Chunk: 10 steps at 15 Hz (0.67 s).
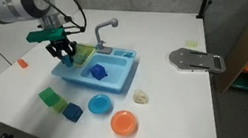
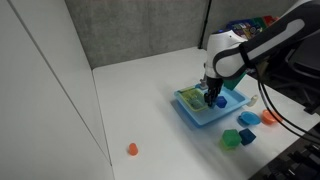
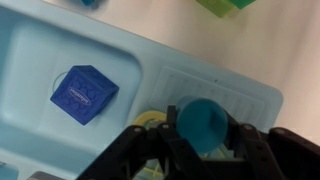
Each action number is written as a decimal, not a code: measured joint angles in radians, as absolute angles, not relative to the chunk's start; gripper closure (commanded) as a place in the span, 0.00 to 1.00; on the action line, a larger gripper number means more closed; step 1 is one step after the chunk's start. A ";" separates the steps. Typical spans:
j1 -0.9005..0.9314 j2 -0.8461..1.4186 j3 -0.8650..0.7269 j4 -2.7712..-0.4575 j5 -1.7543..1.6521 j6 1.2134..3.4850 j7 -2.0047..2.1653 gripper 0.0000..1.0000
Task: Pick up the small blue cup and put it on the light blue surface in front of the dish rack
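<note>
Gripper pinched the small blue cup (placing step) over the light blue surface beneath it; lowering and release seemed next.

You have a white table, toy sink unit near its middle, nearer you a green block, blue block, blue plate, orange plate, pale lump, grey metal plate to the right, small orange piece far left.

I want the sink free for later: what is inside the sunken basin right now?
One blue cube lies in the basin; nothing else shows. The floor beneath the cube is covered.
</note>
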State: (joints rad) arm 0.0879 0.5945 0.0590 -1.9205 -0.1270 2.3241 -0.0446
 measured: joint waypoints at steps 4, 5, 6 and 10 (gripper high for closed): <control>0.088 0.602 0.066 -1.932 -0.127 2.324 -0.059 0.78; 0.087 0.605 0.068 -1.932 -0.127 2.324 -0.064 0.33; 0.087 0.607 0.068 -1.932 -0.127 2.324 -0.068 0.33; 0.084 0.614 0.069 -1.933 -0.126 2.329 -0.085 0.02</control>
